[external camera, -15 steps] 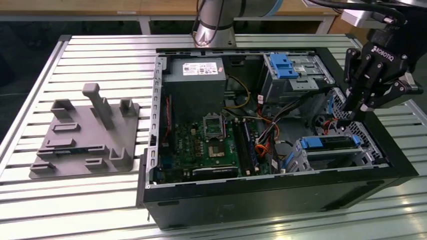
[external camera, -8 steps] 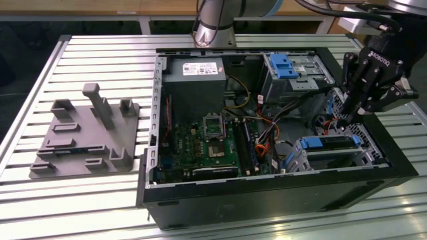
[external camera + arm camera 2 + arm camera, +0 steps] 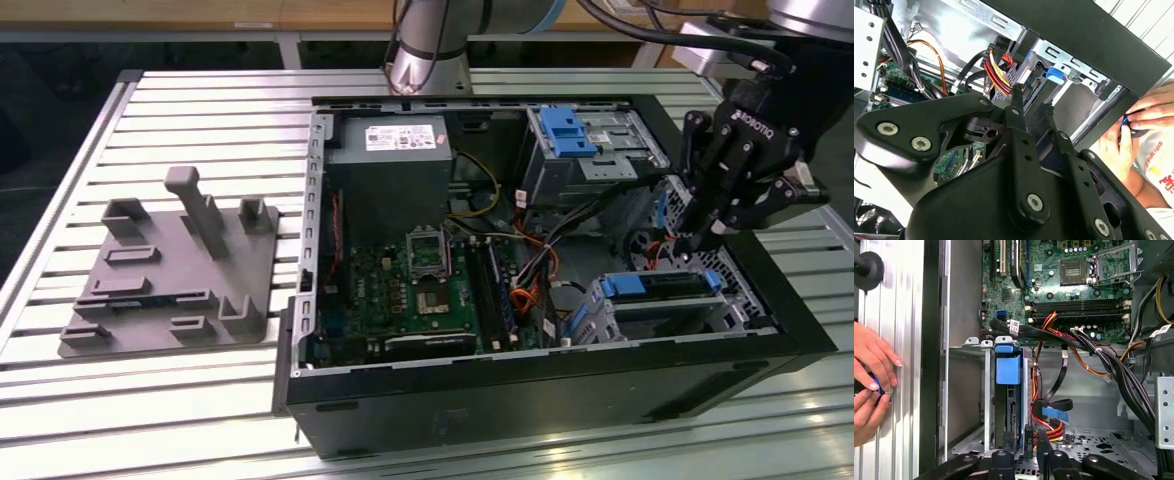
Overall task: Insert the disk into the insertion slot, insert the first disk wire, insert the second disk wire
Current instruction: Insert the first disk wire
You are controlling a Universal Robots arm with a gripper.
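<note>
Bench: a slatted metal bench [image 3: 200,100] carries it all, with a grey fixture plate [image 3: 147,290] at the left of the exterior view.
Computer case: the open computer case [image 3: 534,390] takes the centre and right of the exterior view.
End effector: the end effector [image 3: 691,243] is down in the case's lower-right corner, fingers apart and clamped on nothing I can make out.
Slot: the slot [image 3: 731,310] sits just beneath the end effector.
Disk: and there's the disk [image 3: 1007,371], lodged in the slot, blue handle end outward.
Plug: a black plug [image 3: 1028,435] trailing red, yellow and orange wires sits at the disk's edge, between the fingers. Seated or not, I cannot tell.
Doing it well: I'd keep the plug square to its socket, press straight in, and keep the loose cables out of the pinch.
Views: the exterior view gives the height over the case. The first wrist view looks along the disk to the plug. Both wrist views bring in a person's hands [image 3: 871,375] outside the case wall, pinching something small and blue.
</note>
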